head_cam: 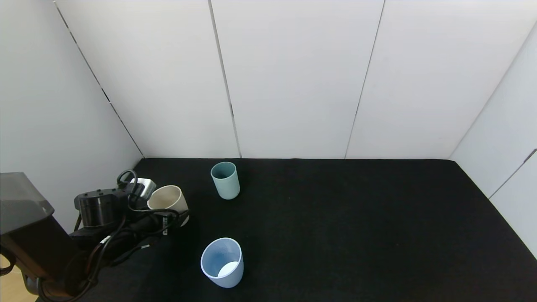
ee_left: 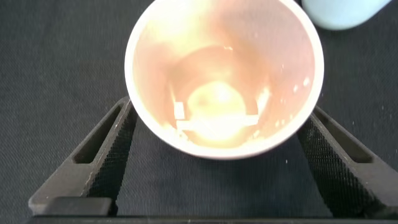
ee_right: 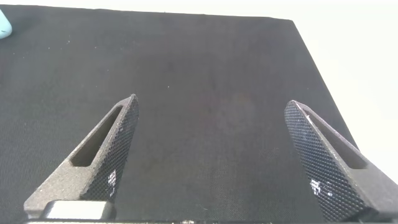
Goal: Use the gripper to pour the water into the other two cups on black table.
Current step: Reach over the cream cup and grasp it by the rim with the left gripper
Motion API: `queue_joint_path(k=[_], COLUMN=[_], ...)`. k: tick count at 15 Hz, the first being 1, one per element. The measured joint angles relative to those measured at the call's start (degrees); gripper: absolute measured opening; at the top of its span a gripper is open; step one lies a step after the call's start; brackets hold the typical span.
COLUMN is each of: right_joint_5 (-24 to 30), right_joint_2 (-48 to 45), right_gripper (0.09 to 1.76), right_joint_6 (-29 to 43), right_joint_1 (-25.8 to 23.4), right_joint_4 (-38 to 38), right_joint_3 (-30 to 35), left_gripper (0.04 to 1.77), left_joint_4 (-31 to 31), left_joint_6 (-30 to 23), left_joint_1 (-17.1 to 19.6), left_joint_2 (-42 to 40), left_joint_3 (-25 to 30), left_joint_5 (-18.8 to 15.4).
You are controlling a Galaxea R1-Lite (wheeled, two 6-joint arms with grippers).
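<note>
while the left claw (head_cam: 174, 209) stands open around the beige cup (head_cam: 168, 199) at the table's (head_cam: 335, 230) left, the teal cup (head_cam: 225, 180) sits beyond, light blue cup (head_cam: 222, 262) nearer; right claw (ee_right: 214, 155) released, apart.

White wall panels (head_cam: 293, 79); beige tumbler (head_cam: 168, 199)

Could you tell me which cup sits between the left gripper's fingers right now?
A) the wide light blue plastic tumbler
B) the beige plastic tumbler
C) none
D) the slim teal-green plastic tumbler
B: the beige plastic tumbler sits between the left gripper fingers, while the two other cups stand apart on the black table.
</note>
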Motion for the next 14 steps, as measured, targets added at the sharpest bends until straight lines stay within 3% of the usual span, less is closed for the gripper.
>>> queue_joint_path(k=[14], right_joint_5=[0.00], right_joint_2=[0.00], right_gripper=[1.71], right_joint_6=[0.00], right_joint_1=[0.00], right_joint_4=[0.00], right_joint_3=[0.00], left_gripper=[1.72], left_joint_4=[0.00], left_joint_6=[-0.09], left_joint_1=[0.00], left_joint_2=[2.10], left_joint_3=[-3.85], left_joint_5=[-0.22])
